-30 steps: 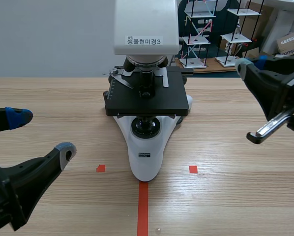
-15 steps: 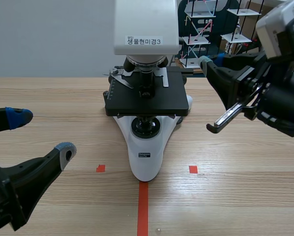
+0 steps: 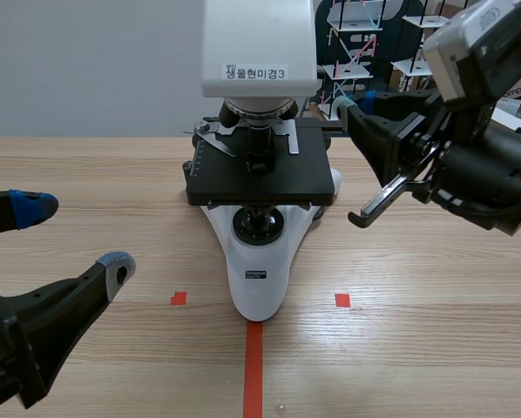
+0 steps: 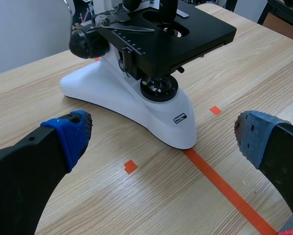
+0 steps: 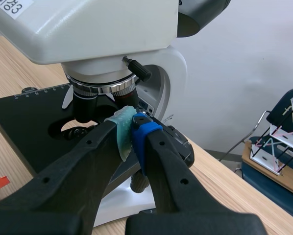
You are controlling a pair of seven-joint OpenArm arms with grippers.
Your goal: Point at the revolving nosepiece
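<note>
The pointing step is looking close to done. The right jaws are pressed together, their green and blue pads (image 5: 121, 136) meeting tip to tip. They are aiming at the microscope (image 3: 259, 261) from its right side, with the tips sitting near the revolving nosepiece (image 5: 100, 84) yet apart from it, lower and closer to the curved white limb (image 5: 176, 78). The nosepiece is sitting under the white head (image 3: 259, 35) and above the black stage (image 3: 260, 178), its objectives (image 5: 85, 105) hanging toward the stage opening. The next move is probably just holding this pose, with the closed tips stopping short of contact. The overhanging head above, the stage edge below and a small black screw knob (image 5: 136, 68) jutting beside the nosepiece are all crowding that spot. The left jaws are standing wide apart, low over the bench (image 3: 435, 348) in front of the microscope, well apart from the nosepiece and playing no part. Wire racks (image 3: 352, 61) are standing behind the bench, out of the way.
</note>
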